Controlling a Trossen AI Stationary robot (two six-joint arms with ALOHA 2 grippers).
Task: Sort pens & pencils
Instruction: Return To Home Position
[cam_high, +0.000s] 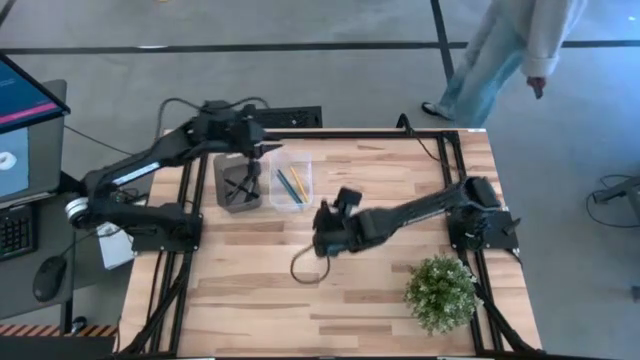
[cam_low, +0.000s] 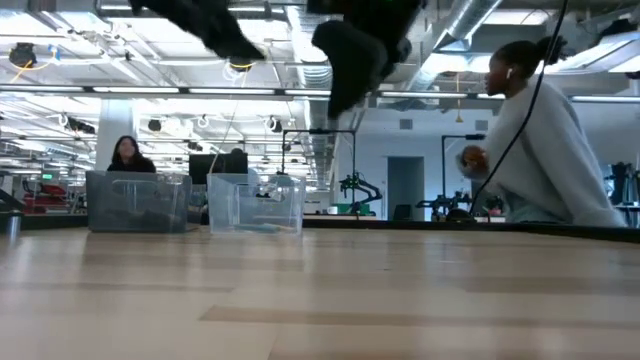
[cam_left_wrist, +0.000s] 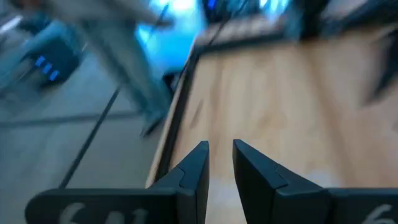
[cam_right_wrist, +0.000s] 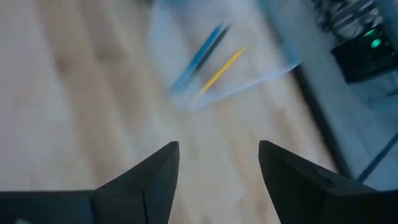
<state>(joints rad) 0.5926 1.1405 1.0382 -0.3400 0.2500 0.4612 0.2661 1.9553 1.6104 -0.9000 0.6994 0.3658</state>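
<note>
The pencils (cam_high: 290, 186) were not in either arm's grasp: the right gripper (cam_right_wrist: 217, 146) held its fingers (cam_right_wrist: 155, 180) wide apart with only bare worktop (cam_right_wrist: 93, 93) between them. It hung over the middle of the worktop, just short of the transparent bin (cam_high: 306, 165). Past its fingertips the blue pencil (cam_right_wrist: 200, 55) and the yellow pencil (cam_right_wrist: 221, 70) lay side by side on the bin's floor, and a darker line hugged the blue one, though I could not tell whether that was the third pencil. The left gripper (cam_left_wrist: 221, 148) hovered above the far edge of the black bin (cam_high: 219, 185), its fingers drawn close with a slim gap and nothing held. The pens (cam_high: 243, 184) showed as dark sticks leaning inside that bin, which stood just beside the transparent one. No loose stick showed on the boards, so the sorting looked finished, with both arms only needing to pull clear. Pens and pencils alike would likely be light, stiff and smooth, apt to roll or twist, and best pinched across the middle of the shaft. Farther out a potted plant (cam_high: 440, 290) sat near the right arm's base, and a person (cam_high: 510, 50) walked past the worktop's far side.
</note>
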